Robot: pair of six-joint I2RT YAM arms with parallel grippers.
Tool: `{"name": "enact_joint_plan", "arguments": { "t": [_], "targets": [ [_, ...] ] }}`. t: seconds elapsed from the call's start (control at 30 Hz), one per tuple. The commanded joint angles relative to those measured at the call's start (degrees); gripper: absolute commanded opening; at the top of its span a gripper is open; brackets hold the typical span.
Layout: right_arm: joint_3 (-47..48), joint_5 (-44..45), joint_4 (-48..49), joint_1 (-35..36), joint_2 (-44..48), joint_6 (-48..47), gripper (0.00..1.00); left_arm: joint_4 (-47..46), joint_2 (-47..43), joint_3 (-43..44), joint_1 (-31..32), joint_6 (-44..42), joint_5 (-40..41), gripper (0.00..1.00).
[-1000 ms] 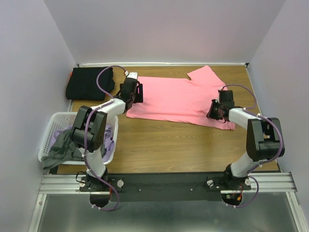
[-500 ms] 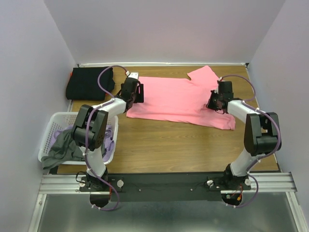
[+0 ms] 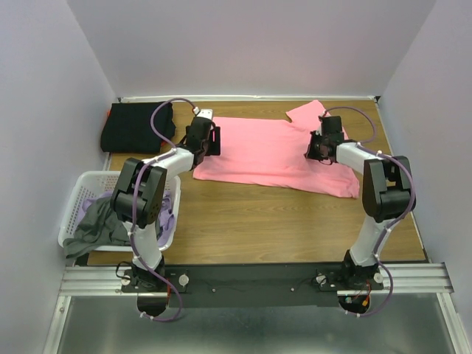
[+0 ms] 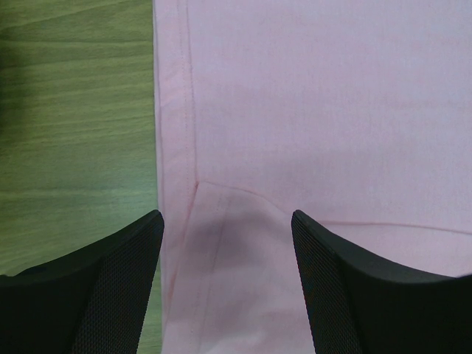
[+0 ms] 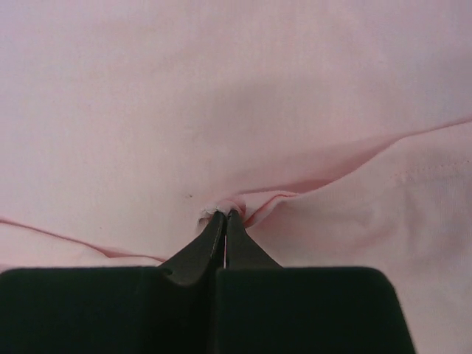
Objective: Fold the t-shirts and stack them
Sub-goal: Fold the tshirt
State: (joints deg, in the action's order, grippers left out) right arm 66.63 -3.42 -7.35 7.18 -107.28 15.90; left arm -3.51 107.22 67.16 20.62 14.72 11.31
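A bright pink t-shirt (image 3: 265, 151) lies spread on the wooden table, partly folded along its near edge. My left gripper (image 3: 209, 140) is open over the shirt's left edge; its fingers (image 4: 110, 287) straddle a hem and seam (image 4: 193, 184). My right gripper (image 3: 316, 147) is shut on a pinch of the pink t-shirt (image 5: 228, 203) near the right sleeve, the cloth bunching at its tips (image 5: 225, 215). A folded black t-shirt (image 3: 136, 127) lies at the back left. A grey t-shirt (image 3: 94, 225) and a lavender one (image 3: 90, 200) are in the basket.
A white lattice laundry basket (image 3: 74, 214) stands at the left near edge, grey cloth hanging over its rim. Walls close off the back and both sides. Bare wooden table (image 3: 265, 221) lies in front of the pink shirt.
My right gripper has moved back and left across the table. My left gripper has stayed nearly still.
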Motion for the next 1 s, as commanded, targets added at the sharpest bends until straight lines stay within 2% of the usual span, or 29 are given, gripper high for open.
{"name": "enact_joint_plan", "arguments": {
  "t": [0.0,0.03,0.07,0.17,0.27,0.43,0.73,0.77,0.97],
  "targets": [
    [2.5,0.6,-0.5,0.5,-2.1,-1.0,0.1,0.7,2.1,2.5,-0.4,-0.7,0.4,0.78],
    [2.7,0.7,-0.6,0.6,-2.3,-1.0,0.15,1.2,2.5,2.8,-0.4,-0.7,0.6,0.78],
    [2.7,0.8,-0.6,0.6,-2.3,-1.0,0.24,1.5,3.0,3.6,-0.4,-0.7,0.6,0.78],
    [2.7,1.1,-0.6,0.6,-2.0,-1.0,0.39,2.6,4.0,5.0,-0.4,-0.9,1.8,0.78],
    [2.0,1.2,-0.6,0.6,-0.7,-0.9,0.44,5.2,6.0,8.2,-0.5,-1.2,3.2,0.77],
    [0.8,1.5,-0.6,0.6,0.8,-0.7,0.45,7.6,8.4,9.7,-0.5,-1.0,4.8,0.71],
    [-0.2,1.2,-0.6,0.6,1.6,-0.5,0.45,11.0,11.3,11.9,-0.5,-0.9,7.1,0.53],
    [-0.3,1.2,-0.6,0.6,1.7,-0.3,0.45,11.2,11.3,12.1,-0.5,-0.9,7.3,0.49],
    [-0.4,1.0,-0.5,0.6,1.7,-0.3,0.45,11.4,11.6,12.3,-0.5,-0.7,7.5,0.4]
  ]
}}
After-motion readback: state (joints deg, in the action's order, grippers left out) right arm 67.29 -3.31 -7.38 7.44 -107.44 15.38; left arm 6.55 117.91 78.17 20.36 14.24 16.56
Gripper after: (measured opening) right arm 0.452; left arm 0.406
